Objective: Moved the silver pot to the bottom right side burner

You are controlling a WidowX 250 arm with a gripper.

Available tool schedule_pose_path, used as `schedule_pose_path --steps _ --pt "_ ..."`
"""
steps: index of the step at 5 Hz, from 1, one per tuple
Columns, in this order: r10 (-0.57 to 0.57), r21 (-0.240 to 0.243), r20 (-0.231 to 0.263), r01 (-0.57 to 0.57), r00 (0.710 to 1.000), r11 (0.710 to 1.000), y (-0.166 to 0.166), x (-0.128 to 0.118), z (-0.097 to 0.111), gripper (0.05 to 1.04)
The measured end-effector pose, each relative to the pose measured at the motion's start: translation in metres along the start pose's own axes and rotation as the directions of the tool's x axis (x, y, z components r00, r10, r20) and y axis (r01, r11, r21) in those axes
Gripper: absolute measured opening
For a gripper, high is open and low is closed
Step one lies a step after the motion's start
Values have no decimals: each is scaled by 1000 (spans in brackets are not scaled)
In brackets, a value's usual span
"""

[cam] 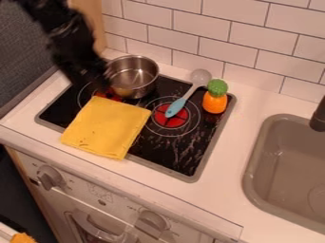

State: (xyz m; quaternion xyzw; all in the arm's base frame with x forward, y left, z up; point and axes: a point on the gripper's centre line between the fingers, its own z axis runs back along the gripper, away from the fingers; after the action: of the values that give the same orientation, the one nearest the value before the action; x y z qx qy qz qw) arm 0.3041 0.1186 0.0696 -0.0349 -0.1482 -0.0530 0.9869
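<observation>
From where I stand, the black arm leans in from the upper left, and its gripper hangs low beside the left side of the silver pot, so close that I can't say whether they touch. Nor can I tell whether the gripper is released or clenched, or whether it has any hold on the pot. The pot sits upright at the back left of the black cooktop, near the tiled wall, its open top facing up. In front of it, a yellow cloth covers part of the cooktop and reaches over its front edge. To the right, a spoon lies slanted, its blue end over the red centre of a burner and its pale, rounded head toward the wall. Just beside it I see an orange toy with a green top. Farther right is the grey sink with a dark faucet.
</observation>
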Motion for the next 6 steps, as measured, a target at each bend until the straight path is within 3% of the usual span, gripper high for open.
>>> schedule_pose_path --steps 1,2,4,5,6 --pt "-40 -26 27 41 999 999 -20 33 0 1001" --pt "-47 -33 20 48 999 998 -32 54 -13 1001" --pt "-69 22 -90 71 994 997 -36 60 -66 991" --pt "-51 37 -111 56 992 998 -32 56 -74 915" --pt "-54 40 -108 58 993 997 -33 56 -75 603"
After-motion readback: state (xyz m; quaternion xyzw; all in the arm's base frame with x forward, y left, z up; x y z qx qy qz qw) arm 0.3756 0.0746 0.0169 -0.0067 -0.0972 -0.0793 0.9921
